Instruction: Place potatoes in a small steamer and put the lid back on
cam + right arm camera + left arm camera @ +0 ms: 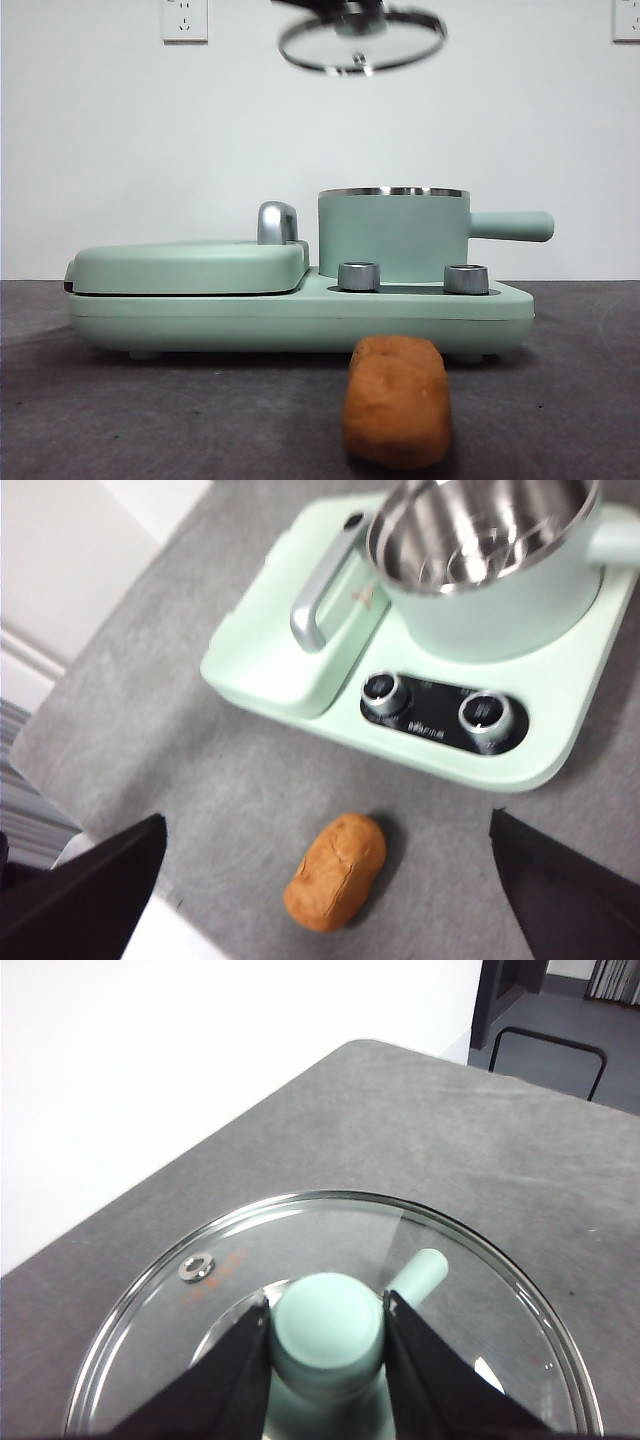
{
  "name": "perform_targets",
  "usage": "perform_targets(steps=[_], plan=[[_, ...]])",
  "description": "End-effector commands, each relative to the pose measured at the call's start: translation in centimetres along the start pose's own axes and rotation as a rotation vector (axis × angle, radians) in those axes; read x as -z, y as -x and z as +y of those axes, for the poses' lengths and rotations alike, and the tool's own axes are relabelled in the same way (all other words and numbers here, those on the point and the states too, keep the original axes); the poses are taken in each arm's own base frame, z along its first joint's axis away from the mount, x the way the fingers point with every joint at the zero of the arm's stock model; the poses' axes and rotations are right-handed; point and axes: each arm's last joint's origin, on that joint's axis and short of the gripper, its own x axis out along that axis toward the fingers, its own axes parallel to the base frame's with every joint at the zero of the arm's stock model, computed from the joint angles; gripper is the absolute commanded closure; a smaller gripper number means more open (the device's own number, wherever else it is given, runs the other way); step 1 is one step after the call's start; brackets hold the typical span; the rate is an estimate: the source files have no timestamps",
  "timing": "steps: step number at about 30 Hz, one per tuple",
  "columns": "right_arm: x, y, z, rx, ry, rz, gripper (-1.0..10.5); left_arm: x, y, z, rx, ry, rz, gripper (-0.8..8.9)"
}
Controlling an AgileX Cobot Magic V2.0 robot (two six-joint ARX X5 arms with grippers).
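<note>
The orange-brown potato lies on the grey table in front of the appliance; it also shows in the right wrist view. The mint-green steamer pot stands uncovered on the appliance base, its steel inside bare. My left gripper is shut on the mint knob of the glass lid and holds the lid high above the pot. My right gripper is open wide above the potato, not touching it.
The flat mint-green griddle plate with a chrome handle sits left of the pot. Two steel dials face the front of the base. The table's edge runs along the left side in the right wrist view.
</note>
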Motion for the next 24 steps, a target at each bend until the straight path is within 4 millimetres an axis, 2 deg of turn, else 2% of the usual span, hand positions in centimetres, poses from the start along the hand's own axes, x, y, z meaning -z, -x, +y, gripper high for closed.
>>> perform_targets(steps=[1, 6, 9, 15, 24], plan=[[-0.8, -1.3, 0.4, -0.010, -0.043, 0.055, 4.3, -1.4, 2.1, 0.1, -0.010, -0.027, -0.030, 8.08], [-0.6, -5.3, 1.1, 0.038, -0.080, 0.220, 4.3, -1.7, 5.5, 0.2, -0.023, -0.034, 0.027, 8.08], [0.0, -8.1, 1.8, 0.095, -0.069, 0.311, 4.3, -1.5, 6.7, 0.4, -0.031, -0.066, 0.063, 8.08], [1.9, -13.4, 2.9, 0.195, -0.069, 0.453, 4.3, -0.9, 7.9, 1.2, -0.054, -0.035, 0.121, 8.07], [4.9, -19.4, 3.2, 0.295, -0.023, 0.560, 4.3, -0.8, 8.2, 1.3, -0.057, -0.029, 0.134, 8.08]])
